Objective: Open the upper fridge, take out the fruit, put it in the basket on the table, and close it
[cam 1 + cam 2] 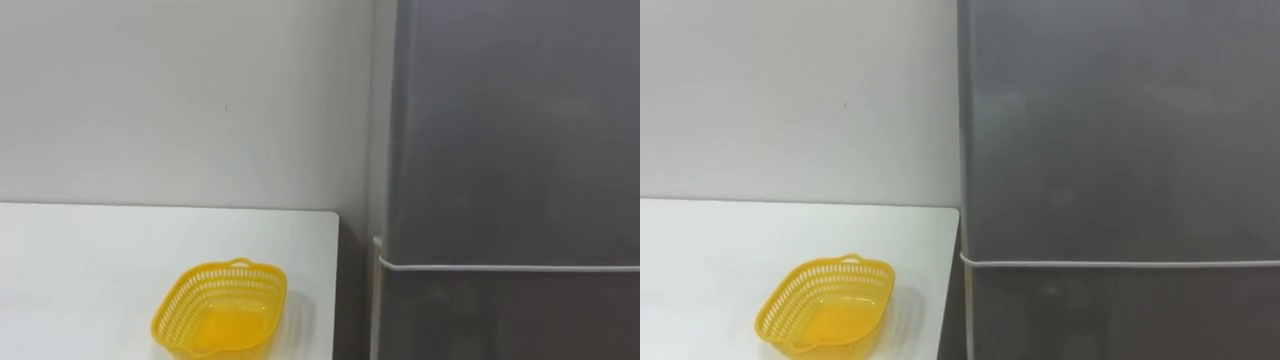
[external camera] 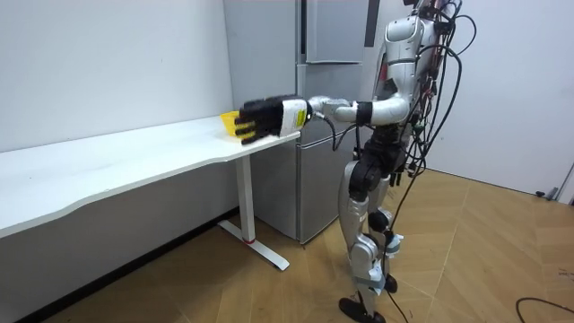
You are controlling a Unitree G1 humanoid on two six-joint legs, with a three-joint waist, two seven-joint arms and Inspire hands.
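We are facing the shut fridge [image 1: 480,315]; its upper door [image 1: 510,130] looks stiff and smooth, probably best pulled at an edge. Our left hand [image 2: 265,118] is hovering near the basket [image 1: 220,310]; it is open and empty.

A yellow plastic basket [image 1: 220,310] with a latticed wall sits upright on a long white table [image 1: 80,260], near the table's right end. A plain pale wall [image 1: 180,100] rises just behind the table. In the room view the table stands on a white leg [image 2: 247,202] with a flat foot, on a wooden floor [image 2: 484,260].
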